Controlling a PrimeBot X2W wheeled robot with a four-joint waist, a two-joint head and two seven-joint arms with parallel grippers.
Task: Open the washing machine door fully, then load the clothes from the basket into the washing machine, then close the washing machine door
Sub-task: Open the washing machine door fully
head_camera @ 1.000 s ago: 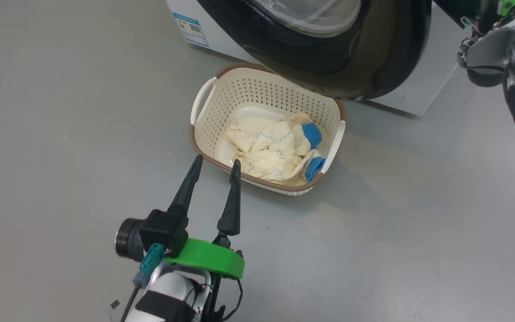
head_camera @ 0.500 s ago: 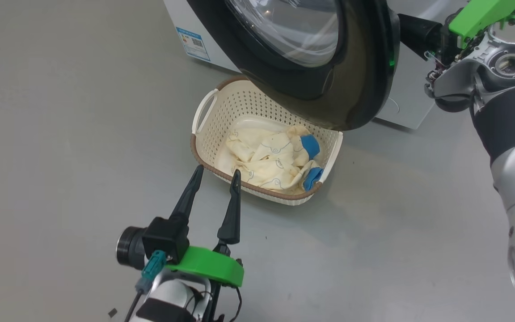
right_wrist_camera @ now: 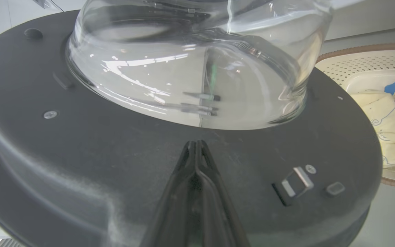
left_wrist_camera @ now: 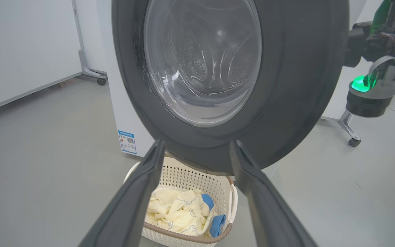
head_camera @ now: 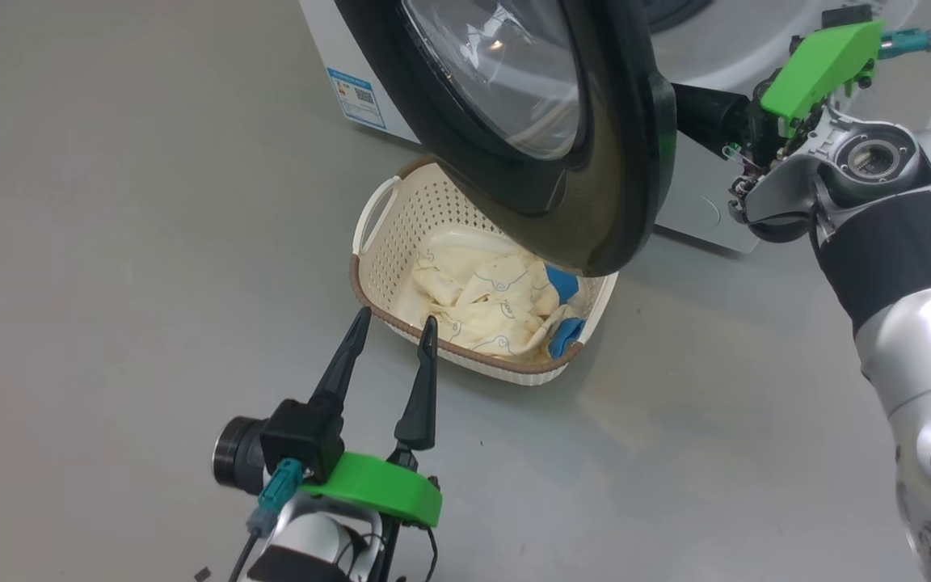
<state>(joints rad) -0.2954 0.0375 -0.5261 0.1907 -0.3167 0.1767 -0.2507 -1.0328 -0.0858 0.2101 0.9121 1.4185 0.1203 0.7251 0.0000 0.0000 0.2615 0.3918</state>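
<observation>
Now the door [head_camera: 623,162] stands part open over the basket [head_camera: 389,250], its inner face straight ahead of the right gripper [right_wrist_camera: 197,144], whose shut fingers touch it under the glass; the left gripper [head_camera: 397,317], spread empty, is nearer the clothes [head_camera: 482,299] in the basket

Door [head_camera: 619,162]: top cut off by the frame edge. Behind it, most of the washer [head_camera: 700,218] is hidden. Under it, the basket's [head_camera: 397,242] far corner and part of the clothes [head_camera: 482,307] are covered. Sticker [head_camera: 356,97] left of door: print too small to read. Right gripper [right_wrist_camera: 196,145] tips sit behind the door rim (contact unclear).
</observation>
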